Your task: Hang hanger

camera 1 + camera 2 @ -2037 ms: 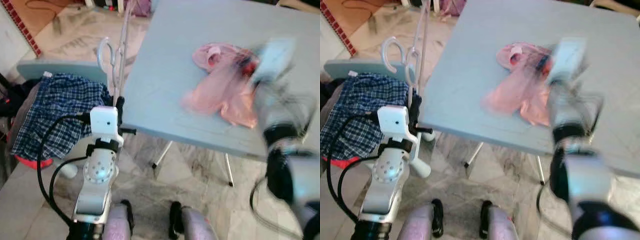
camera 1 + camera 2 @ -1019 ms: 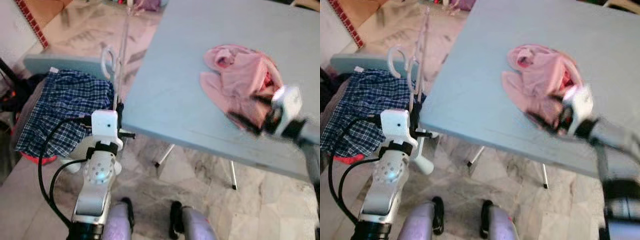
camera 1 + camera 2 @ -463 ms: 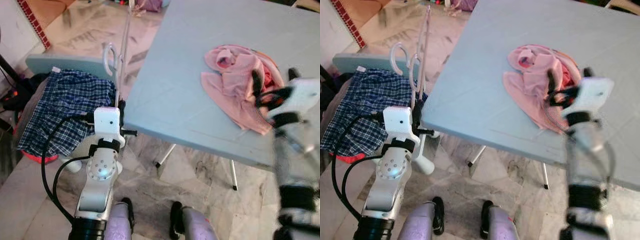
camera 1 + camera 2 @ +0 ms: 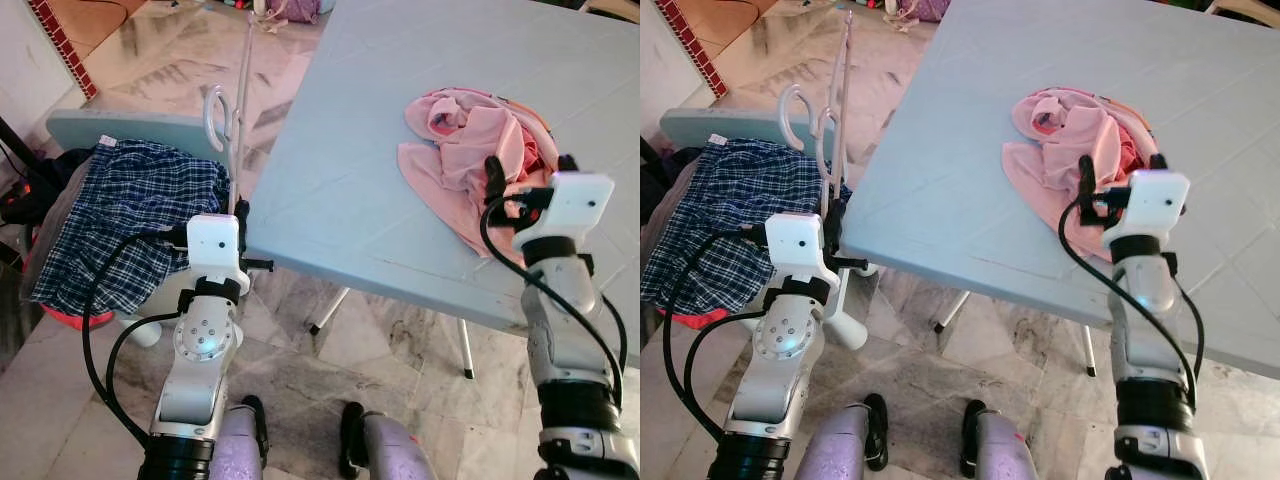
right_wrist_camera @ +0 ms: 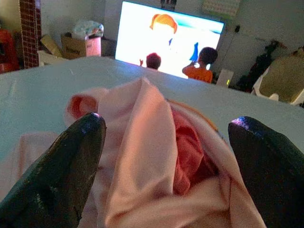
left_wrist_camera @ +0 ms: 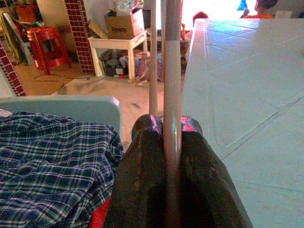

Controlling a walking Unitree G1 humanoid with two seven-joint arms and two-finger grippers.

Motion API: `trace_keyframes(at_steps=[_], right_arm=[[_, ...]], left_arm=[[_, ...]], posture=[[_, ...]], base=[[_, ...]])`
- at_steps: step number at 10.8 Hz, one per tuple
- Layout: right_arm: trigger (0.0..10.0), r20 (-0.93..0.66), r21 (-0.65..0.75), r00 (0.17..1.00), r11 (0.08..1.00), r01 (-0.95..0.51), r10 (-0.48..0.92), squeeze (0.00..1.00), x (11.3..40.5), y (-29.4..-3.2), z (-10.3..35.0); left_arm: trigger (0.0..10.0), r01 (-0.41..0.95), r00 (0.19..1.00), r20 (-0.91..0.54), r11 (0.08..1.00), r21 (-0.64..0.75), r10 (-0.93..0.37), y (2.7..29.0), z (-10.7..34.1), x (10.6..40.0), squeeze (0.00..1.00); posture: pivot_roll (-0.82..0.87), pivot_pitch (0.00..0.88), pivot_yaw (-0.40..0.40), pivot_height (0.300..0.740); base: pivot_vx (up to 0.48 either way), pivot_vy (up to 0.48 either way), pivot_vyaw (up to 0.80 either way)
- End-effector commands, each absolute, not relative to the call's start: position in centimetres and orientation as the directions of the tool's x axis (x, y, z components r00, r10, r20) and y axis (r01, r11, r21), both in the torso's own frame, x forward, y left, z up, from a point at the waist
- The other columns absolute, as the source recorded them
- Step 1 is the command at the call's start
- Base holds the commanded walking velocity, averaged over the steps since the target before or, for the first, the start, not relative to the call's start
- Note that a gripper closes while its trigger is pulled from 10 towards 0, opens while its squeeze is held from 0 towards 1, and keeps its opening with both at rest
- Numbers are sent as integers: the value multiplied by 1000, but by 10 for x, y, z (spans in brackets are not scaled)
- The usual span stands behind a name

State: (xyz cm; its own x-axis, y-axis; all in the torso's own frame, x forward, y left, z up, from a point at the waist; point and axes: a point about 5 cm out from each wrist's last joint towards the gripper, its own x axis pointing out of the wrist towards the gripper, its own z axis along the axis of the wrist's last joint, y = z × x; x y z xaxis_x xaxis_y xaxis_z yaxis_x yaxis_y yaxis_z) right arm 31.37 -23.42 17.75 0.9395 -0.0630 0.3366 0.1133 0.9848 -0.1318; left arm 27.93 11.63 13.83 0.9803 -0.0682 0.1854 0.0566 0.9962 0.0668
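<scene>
Being counted: 2 hangers [image 4: 232,130], 1 pink garment [image 4: 470,160], 1 plaid shirt [image 4: 120,220], 1 table [image 4: 350,150], 1 chair [image 4: 130,130], 2 grippers.

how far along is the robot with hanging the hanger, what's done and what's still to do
Done: the left gripper is shut on the hangers, held upright beside the table. In hand: the right gripper is open, fingers either side of the pink garment on the table, not gripping yet. Left: grasp the garment, put it on a hanger, then hang it.
</scene>
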Motion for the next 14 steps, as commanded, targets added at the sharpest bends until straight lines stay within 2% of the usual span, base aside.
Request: trace_keyframes(at_steps=[1, 5, 6, 9, 11, 13, 14], right_arm=[[10000, 340, -133, 937, 983, 128, -76, 0, 312, -240, 178], [10000, 325, -128, 942, 984, 127, -80, 0, 313, -238, 175], [10000, 308, -78, 947, 990, 117, -88, 0, 312, -240, 173], [10000, 281, -52, 948, 984, 172, -151, 0, 315, -247, 170], [10000, 213, -209, 977, 975, 79, -34, 0, 327, -233, 161], [10000, 157, -236, 988, 971, 30, 8, 0, 317, -224, 144], [10000, 117, -252, 989, 966, -56, 88, 0, 304, -217, 131]], left_arm=[[10000, 90, 979, 178, 994, 64, -100, 108, 136, 278, 0], [10000, 88, 980, 173, 994, 65, -98, 108, 136, 277, 0], [10000, 88, 980, 172, 994, 64, -98, 108, 135, 277, 0], [10000, 90, 981, 169, 994, 60, -99, 108, 135, 277, 0], [10000, 107, 980, 160, 993, 59, -115, 106, 135, 278, 0], [10000, 115, 982, 144, 991, 64, -124, 108, 131, 278, 0], [10000, 118, 983, 135, 991, 69, -126, 111, 129, 277, 0]], posture=[[14, 216, -34, 740], [15, 220, -32, 740], [14, 222, -33, 740], [11, 223, -31, 740], [-7, 240, -9, 740], [-14, 245, -2, 740], [-14, 244, -1, 740]], base=[[-285, 0, 0], [-331, 0, 0], [-274, 0, 0], [-270, 0, 0], [0, 0, 0], [0, 0, 0], [0, 0, 0]])
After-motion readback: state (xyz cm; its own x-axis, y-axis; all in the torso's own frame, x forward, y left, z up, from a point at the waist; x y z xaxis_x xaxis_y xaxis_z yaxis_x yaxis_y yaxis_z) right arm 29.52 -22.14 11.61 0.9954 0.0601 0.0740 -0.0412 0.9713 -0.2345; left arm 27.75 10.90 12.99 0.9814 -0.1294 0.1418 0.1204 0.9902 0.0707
